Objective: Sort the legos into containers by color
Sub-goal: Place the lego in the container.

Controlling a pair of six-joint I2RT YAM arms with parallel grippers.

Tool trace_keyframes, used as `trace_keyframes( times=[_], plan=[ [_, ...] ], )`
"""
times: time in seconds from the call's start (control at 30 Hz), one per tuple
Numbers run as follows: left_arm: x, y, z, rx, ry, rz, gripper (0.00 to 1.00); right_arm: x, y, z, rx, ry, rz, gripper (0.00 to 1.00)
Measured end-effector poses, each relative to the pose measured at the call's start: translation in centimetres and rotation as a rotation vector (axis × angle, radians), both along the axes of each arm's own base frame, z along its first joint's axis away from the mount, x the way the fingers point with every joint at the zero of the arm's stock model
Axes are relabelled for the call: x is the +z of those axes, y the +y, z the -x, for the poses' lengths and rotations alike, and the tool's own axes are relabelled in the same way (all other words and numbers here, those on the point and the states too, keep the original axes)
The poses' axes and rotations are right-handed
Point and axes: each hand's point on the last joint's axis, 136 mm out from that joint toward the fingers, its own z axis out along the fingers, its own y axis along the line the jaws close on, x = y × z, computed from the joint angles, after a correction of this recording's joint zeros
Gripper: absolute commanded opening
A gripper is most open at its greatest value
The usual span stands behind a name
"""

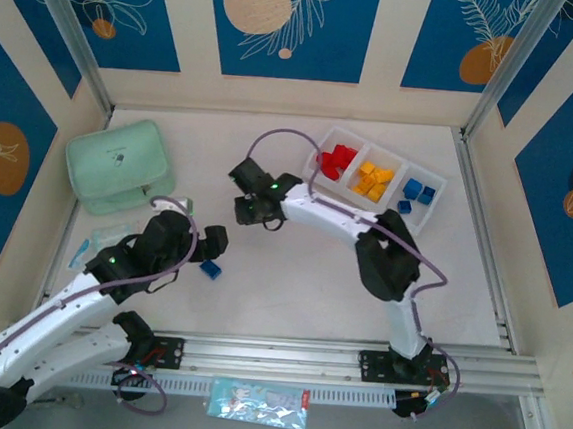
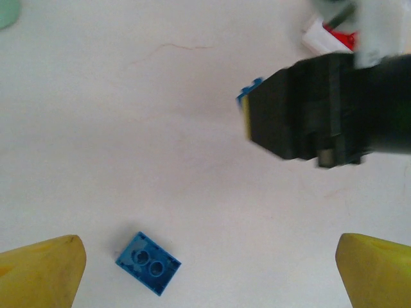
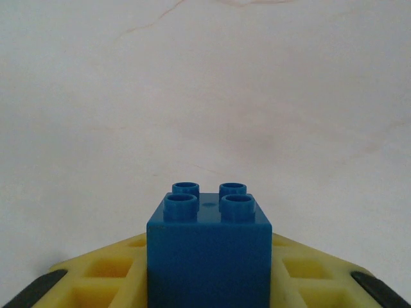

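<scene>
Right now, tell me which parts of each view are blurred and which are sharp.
Left wrist view: the right gripper is smeared and soft, the loose blue brick crisp. Right wrist view: the held blue brick is sharp. Top view: even light, no glare on the table.

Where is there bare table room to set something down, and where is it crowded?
Free: the table between left arm and right arm, ahead of the front rail; the patch right of that arm, in front of the tray. Crowded: around the left gripper, the loose blue brick and the right gripper gripping the held blue brick.
</scene>
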Motion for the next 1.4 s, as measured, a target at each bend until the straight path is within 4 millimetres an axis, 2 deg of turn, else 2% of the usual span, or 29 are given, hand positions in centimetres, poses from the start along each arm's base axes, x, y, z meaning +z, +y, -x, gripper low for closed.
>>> trace_keyframes(
  times=[0.1,0.23,0.43,0.6,0.8,1.0,1.2,1.3,1.4],
  plan=[
    [-0.3,-1.2,-0.4,-0.040,0.016,0.011,0.99,1.7,-3.2,-0.5,-0.059,-0.020,-0.011,0.36],
    [-0.5,-3.0,-1.0,-0.088,0.034,0.039,0.99,2.8,-7.6,-1.2,-0.150,-0.031,-0.017,0.36],
    [-0.6,-5.8,-2.0,-0.153,0.043,0.094,0.99,3.2,-15.5,-2.3,-0.310,-0.037,0.000,0.37],
    [-1.4,-8.4,-2.4,-0.212,0.058,0.111,0.99,3.7,-22.9,-4.3,-0.489,-0.046,0.002,0.37],
    [-1.2,-11.4,-2.9,-0.275,0.051,0.135,0.99,4.0,-30.8,-6.4,-0.675,-0.059,0.012,0.37],
    [-0.3,-13.7,-3.8,-0.313,0.034,0.166,0.99,3.5,-37.1,-7.2,-0.812,-0.053,0.024,0.37],
    [-0.1,-15.1,-4.4,-0.346,0.030,0.168,0.99,0.2,-40.3,-7.9,-0.876,0.017,0.058,0.42],
    [0.0,-15.3,-4.5,-0.355,0.027,0.166,0.99,-0.9,-41.0,-8.6,-0.884,0.040,0.071,0.52],
    [0.1,-15.3,-4.5,-0.358,0.023,0.164,0.99,-0.9,-41.0,-9.1,-0.879,0.038,0.069,0.57]
  ],
)
